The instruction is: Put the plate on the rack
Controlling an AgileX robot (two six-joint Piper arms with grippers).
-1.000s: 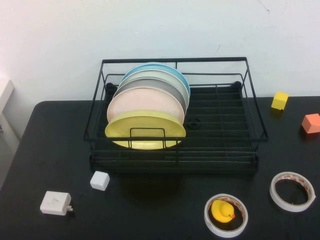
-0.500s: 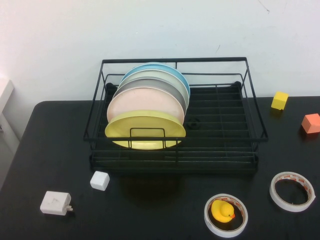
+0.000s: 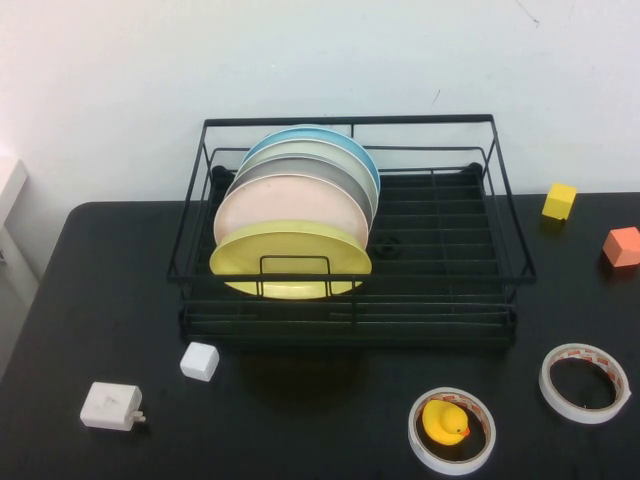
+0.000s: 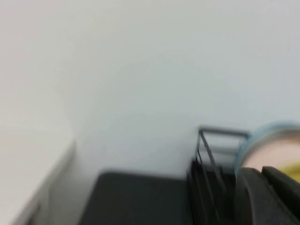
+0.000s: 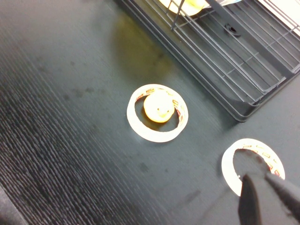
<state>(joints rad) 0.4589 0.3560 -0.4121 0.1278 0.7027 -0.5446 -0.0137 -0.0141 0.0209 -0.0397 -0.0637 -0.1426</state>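
Note:
The pale-yellow plate [image 3: 290, 258] lies tilted low at the front left of the black wire rack [image 3: 440, 120], in front of upright pinkish, grey, green and blue plates. Neither arm shows in the high view. My left gripper [image 4: 260, 169] is shut and empty, off the rack's left side; the plates show behind it, with a sliver of the yellow plate [image 4: 293, 169]. My right gripper [image 5: 257, 176] is shut and empty above a white tape ring [image 5: 234, 161] on the table, apart from the rack [image 5: 225, 70].
On the black table [image 3: 100, 280] lie a white cube [image 3: 199, 361], a white adapter [image 3: 110, 406], a yellow duck [image 3: 444, 421] inside a tape ring, a second tape ring [image 3: 585, 383], a yellow block [image 3: 559, 200] and an orange block [image 3: 622, 246].

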